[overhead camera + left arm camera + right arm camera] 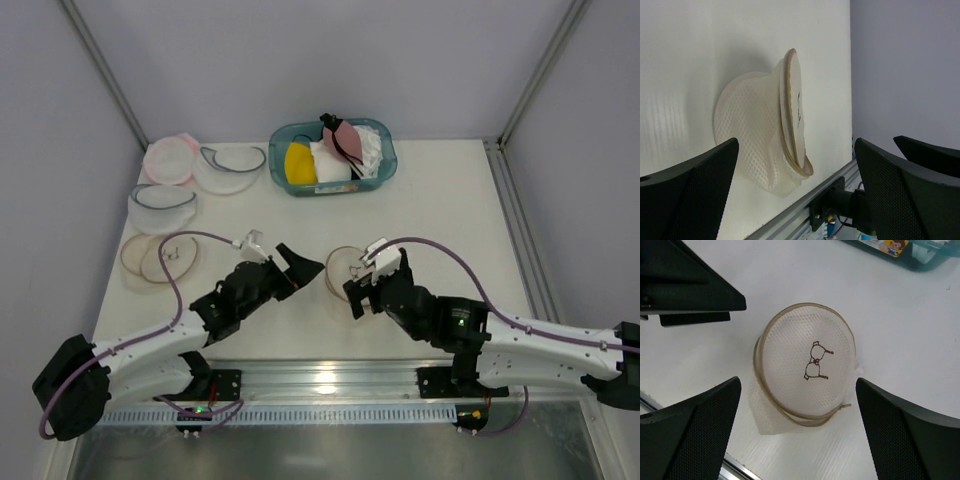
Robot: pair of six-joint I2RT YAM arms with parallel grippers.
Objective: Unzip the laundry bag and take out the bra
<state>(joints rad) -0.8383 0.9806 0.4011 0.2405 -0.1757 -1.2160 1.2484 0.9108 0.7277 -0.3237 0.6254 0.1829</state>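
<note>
Laundry bag (343, 268) between left gripper (303, 265) and right gripper (368, 283), bra (343, 138) in basket (335, 187) behind

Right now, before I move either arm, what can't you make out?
- Laundry bag contents: mesh too cloudy, both wrist views.
- Its zip, open or shut: too fine, every view.
- Part of the bag, top view: behind the right gripper.
- Basket: cut off by right wrist view's top edge.

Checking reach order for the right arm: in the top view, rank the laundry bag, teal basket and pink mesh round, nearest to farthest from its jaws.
1. laundry bag: table centre, just ahead of the jaws of the right gripper.
2. teal basket: far edge, middle.
3. pink mesh round: far left corner.
</note>
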